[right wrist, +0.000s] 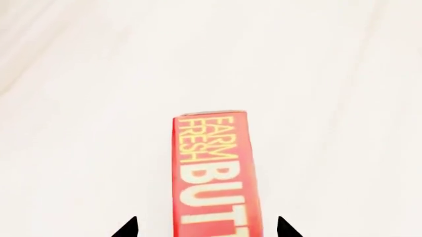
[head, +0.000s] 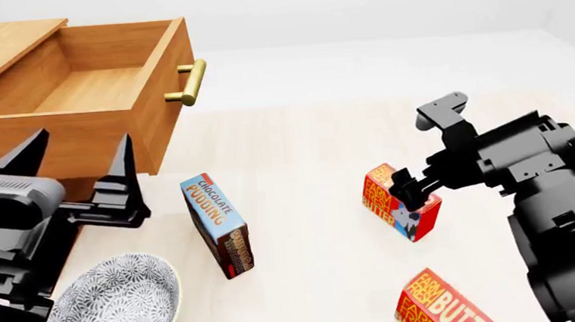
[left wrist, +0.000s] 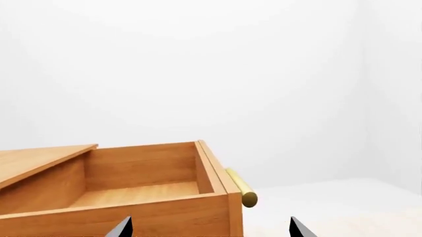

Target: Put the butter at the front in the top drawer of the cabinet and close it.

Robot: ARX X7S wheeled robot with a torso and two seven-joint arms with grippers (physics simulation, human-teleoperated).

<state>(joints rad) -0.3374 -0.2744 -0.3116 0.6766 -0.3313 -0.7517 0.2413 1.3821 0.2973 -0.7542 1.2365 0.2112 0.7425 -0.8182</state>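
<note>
Far left: left gripper [head: 83, 156], jaws spread, beside the top drawer [head: 110, 90] — pulled out of the cabinet [head: 1, 44]. Middle: pudding box [head: 218, 225] on the tabletop [head: 297, 153]. Right: right gripper [head: 403, 191], jaws straddling the butter [head: 379, 192] — contact unclear.

Red butter [head: 400, 205] with yellow lettering; blue pudding box [head: 218, 225]; grey-patterned bowl [head: 110, 310]; brown drawer [head: 80, 88].

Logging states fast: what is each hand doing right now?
Left hand: open, holding nothing, beside the open drawer.
Right hand: open around the butter, not clamped.
</note>
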